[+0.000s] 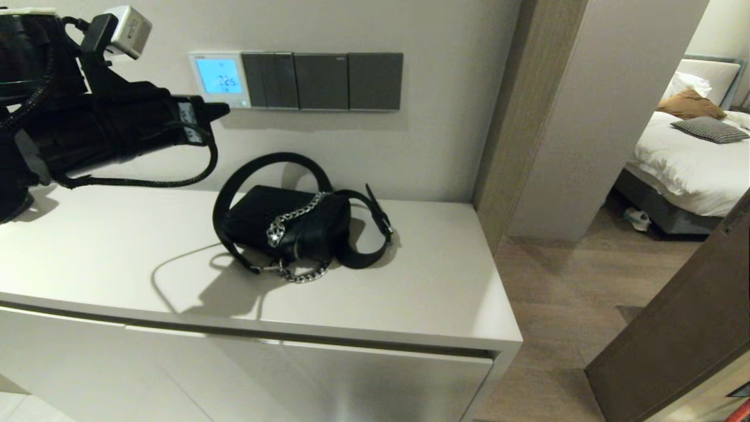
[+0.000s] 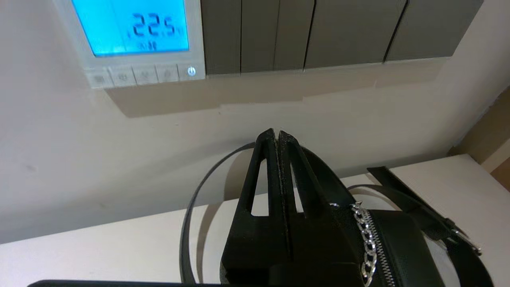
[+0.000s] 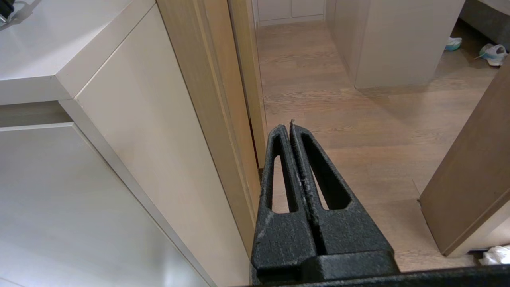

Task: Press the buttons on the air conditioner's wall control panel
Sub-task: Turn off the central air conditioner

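Observation:
The white wall control panel [image 1: 218, 78] hangs on the wall, its screen glowing light blue with digits. It also shows in the left wrist view [image 2: 131, 40]. Its row of small white buttons [image 2: 145, 74] runs along the bottom edge, the rightmost a lit power key [image 2: 191, 71]. My left gripper [image 1: 224, 109] is shut and empty, raised in front of the wall with its tip just below the panel's lower right corner; in the left wrist view [image 2: 277, 132] the tip sits below the buttons, apart from them. My right gripper [image 3: 291, 126] is shut and empty, parked low beside the cabinet.
Three dark grey switch plates [image 1: 322, 81] adjoin the panel on its right. A black handbag [image 1: 288, 224] with a silver chain and looped strap lies on the white cabinet top [image 1: 117, 252] under the panel. A doorway on the right opens to a bedroom [image 1: 685, 146].

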`<state>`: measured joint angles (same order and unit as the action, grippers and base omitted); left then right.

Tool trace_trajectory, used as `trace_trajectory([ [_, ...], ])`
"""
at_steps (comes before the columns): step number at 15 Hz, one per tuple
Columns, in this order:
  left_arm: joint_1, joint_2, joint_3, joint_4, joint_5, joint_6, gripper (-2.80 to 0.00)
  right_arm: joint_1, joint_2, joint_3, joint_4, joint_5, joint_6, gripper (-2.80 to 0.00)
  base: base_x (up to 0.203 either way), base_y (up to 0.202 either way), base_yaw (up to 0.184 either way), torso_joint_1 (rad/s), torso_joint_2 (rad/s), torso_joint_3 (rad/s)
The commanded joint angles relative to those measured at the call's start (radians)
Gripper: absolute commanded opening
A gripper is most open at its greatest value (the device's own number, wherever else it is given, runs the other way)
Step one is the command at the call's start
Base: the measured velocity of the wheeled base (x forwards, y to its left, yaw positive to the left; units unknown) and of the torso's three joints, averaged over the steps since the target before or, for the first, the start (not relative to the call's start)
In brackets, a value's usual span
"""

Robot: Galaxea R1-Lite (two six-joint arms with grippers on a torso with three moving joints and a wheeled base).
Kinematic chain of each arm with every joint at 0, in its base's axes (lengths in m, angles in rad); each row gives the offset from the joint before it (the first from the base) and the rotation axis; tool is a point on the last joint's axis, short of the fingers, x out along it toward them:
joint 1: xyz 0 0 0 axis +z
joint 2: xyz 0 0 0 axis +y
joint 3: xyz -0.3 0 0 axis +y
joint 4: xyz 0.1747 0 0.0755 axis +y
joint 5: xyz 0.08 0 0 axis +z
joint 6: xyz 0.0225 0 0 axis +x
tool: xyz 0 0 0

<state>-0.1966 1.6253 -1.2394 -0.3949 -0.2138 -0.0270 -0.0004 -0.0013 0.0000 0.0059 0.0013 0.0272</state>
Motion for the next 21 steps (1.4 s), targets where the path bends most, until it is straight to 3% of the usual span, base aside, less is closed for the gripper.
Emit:
trace_trajectory([
  [1, 0.000, 0.031, -0.016, -0.002, -0.001, -0.001, -2.80, 0.000, 0.001, 0.002, 0.000, 0.000, 0.000, -2.80, 0.000, 0.000, 0.000, 0.000, 0.00, 0.000],
  [8, 0.000, 0.123, -0.057, -0.090, 0.046, -0.004, -2.80, 0.000, 0.001, 0.002, 0.000, 0.001, 0.000, -2.80, 0.000, 0.000, 0.000, 0.000, 0.00, 0.000],
  [21, 0.000, 0.166, -0.077, -0.096, 0.047, -0.004, -2.80, 0.000, 0.001, 0.002, 0.000, 0.001, 0.000, -2.80, 0.000, 0.000, 0.000, 0.000, 0.00, 0.000],
])
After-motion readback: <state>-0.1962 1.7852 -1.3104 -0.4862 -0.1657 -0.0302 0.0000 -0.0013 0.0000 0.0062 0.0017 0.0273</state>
